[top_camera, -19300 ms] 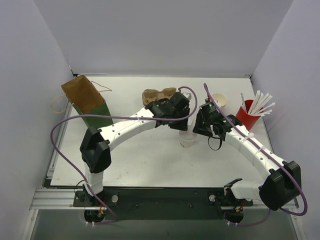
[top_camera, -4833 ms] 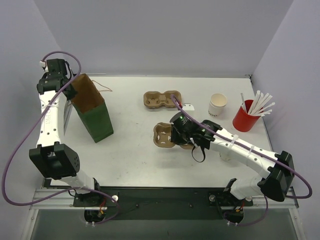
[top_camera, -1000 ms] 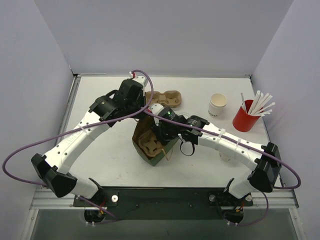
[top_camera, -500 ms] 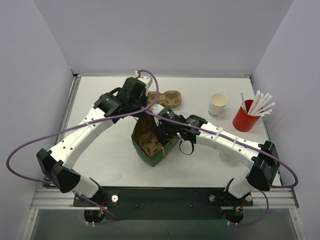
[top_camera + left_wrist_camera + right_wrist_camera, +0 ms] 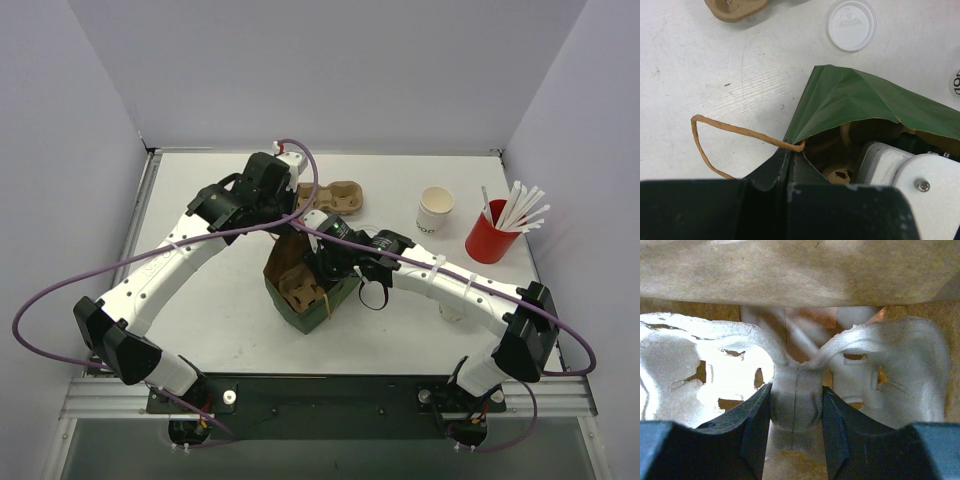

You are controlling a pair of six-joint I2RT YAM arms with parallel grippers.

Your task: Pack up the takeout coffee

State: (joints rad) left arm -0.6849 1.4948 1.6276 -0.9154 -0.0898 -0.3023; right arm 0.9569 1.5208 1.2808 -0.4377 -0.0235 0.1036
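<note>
**Empty carrier goes into the bag; the cup waits on the table**

The step in hand seems to be the loading of the carrier, not yet of the coffee. The left claw (image 5: 289, 222) is closed narrow on the rim of the bag (image 5: 310, 312), beside its twine handle (image 5: 702, 145), and holds the mouth open. The right claw (image 5: 796, 412) reaches down into that mouth. Its two fingers are clamped on the middle ridge of the carrier (image 5: 710, 357), with brown paper walls all around. Both pockets of the carrier look empty in the right wrist view.

The cup (image 5: 436, 208) stands upright and open on the table (image 5: 230, 330), far to the right, just beside the red cup (image 5: 490, 240) and well apart from the bag. No claw is near it. The other cup I cannot find with certainty; the right forearm may hide it. A second carrier (image 5: 335, 193) lies behind the bag, and a white lid (image 5: 851, 25) lies flat near it.

In my judgement the task is at an early or middle stage, because no cup sits in any pocket. The next move calls for setting the carrier flat on the bottom of the bag. After that the right fingers should open and rise straight up without catching the paper. Meanwhile the left claw should not let go of the rim, or the mouth may fold shut.
</note>
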